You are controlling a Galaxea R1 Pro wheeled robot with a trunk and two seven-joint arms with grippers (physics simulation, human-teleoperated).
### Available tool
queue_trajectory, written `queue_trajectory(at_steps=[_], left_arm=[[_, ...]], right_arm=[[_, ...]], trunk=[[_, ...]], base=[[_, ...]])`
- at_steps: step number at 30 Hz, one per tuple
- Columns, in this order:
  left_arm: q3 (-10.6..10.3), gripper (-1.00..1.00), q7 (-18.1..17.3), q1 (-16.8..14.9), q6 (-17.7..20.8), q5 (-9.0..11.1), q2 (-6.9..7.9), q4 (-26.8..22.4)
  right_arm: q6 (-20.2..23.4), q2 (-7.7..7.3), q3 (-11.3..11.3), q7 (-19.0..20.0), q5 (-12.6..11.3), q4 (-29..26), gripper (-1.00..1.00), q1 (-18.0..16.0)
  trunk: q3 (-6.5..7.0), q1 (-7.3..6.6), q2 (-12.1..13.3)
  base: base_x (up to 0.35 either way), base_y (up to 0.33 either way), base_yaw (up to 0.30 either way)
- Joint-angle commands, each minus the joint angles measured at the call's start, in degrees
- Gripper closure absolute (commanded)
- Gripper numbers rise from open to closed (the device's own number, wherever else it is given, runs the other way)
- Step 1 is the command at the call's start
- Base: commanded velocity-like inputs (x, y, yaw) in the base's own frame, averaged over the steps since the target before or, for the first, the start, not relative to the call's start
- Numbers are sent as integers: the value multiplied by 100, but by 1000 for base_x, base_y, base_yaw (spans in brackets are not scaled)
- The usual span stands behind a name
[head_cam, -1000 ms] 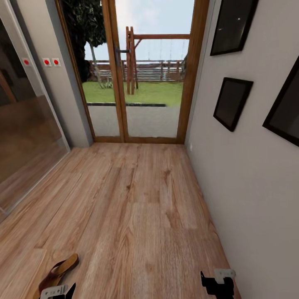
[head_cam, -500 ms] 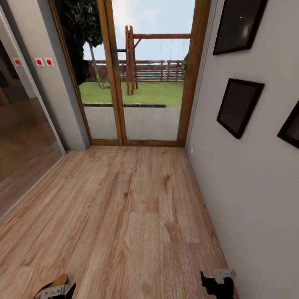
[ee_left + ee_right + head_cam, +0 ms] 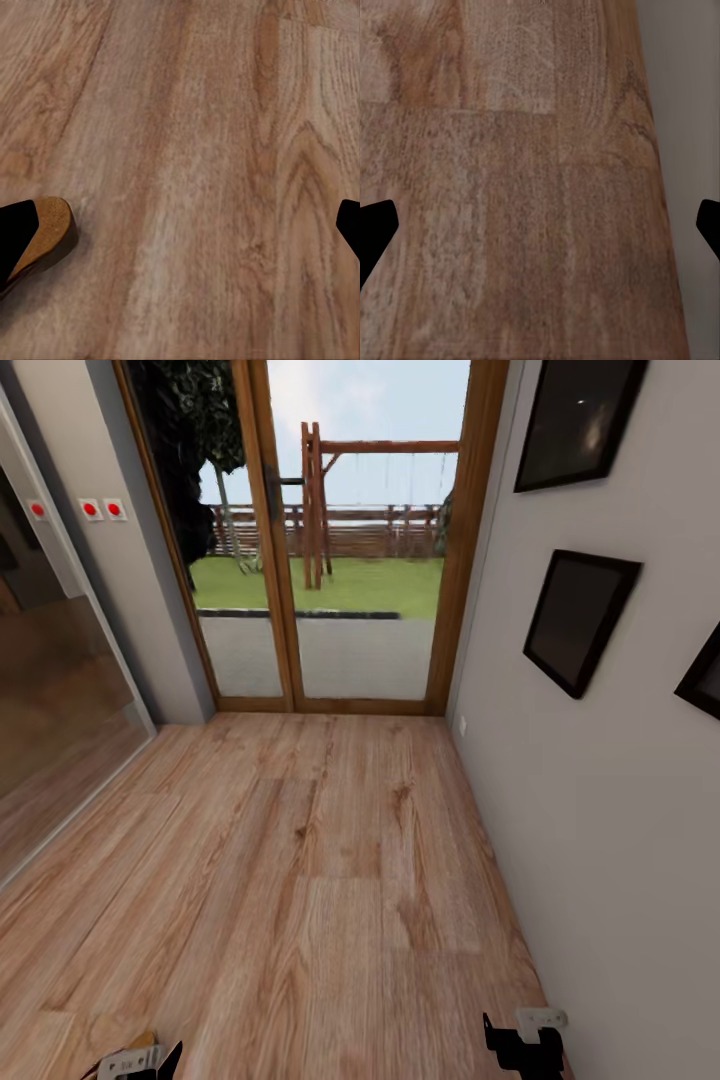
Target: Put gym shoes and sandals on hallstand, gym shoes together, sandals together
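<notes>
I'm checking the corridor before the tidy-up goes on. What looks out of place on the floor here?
One sandal lies loose on the wood floor beside the left gripper, near the head view's lower-left corner. Both grippers, the right too, are open and hold nothing. Nothing else looks odd.

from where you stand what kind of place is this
Most likely a home's entrance corridor: light-brown wood-plank floor, a wood-framed glazed door at the far end opening onto a lawn, and dark-framed pictures on the pale side wall. A tan-soled sandal lies on the floor.
</notes>
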Motion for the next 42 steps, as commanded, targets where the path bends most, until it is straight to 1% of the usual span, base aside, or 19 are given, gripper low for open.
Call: queue_trajectory(at_steps=[1,42], left_arm=[[10,-100,-58,-4,4,60,1,7],[10,-100,-57,-4,4,60,1,7]], right_arm=[[-14,-2,50,-25,-43,1,-100,-3],[-14,9,50,-25,-43,0,-100,-3]], trunk=[[-5,0,-2],[-5,0,-2]], base=[[168,-1,0],[331,0,0]])
